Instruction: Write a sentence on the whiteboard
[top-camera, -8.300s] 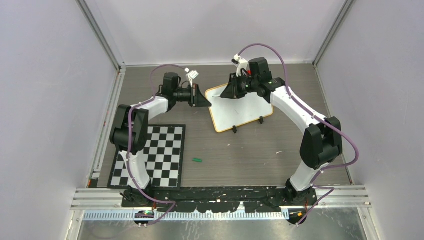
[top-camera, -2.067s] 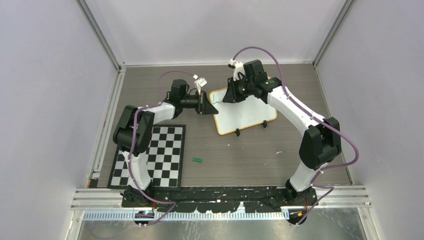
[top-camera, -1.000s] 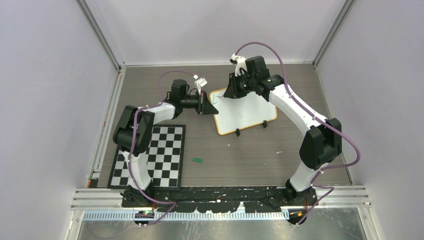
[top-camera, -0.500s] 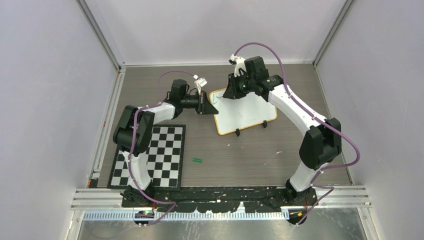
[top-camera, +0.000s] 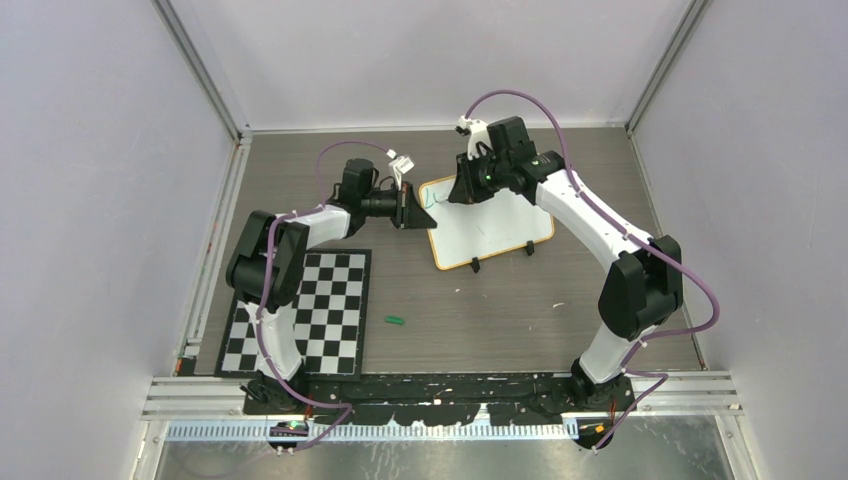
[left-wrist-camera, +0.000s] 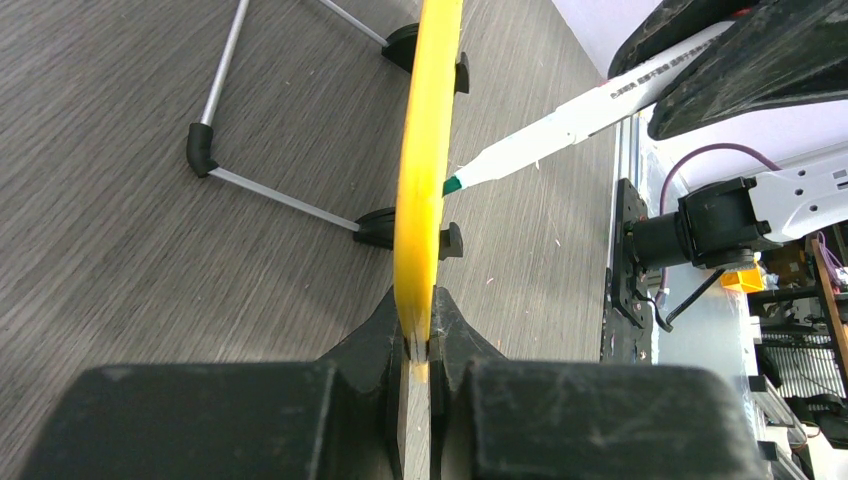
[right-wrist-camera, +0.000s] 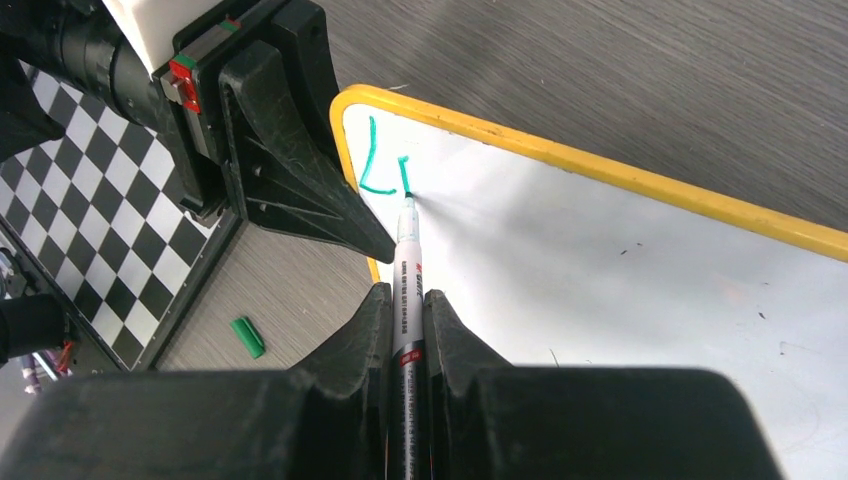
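left claw (left-wrist-camera: 420, 345) reaching sideways, pinching smooth yellow rim of whiteboard (left-wrist-camera: 425, 150) | right claw (right-wrist-camera: 406, 300) tilted down, squeezing slim white marker (right-wrist-camera: 408, 255), green tip touching it

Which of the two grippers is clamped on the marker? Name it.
The right gripper: it is shut on the white marker, whose tip touches the whiteboard beside green strokes. The left gripper instead pinches the whiteboard's yellow edge.

Bright, even light; soft shadows; left wrist foreground blurred; whiteboard (right-wrist-camera: 600, 260) greyish, possibly shadowed.
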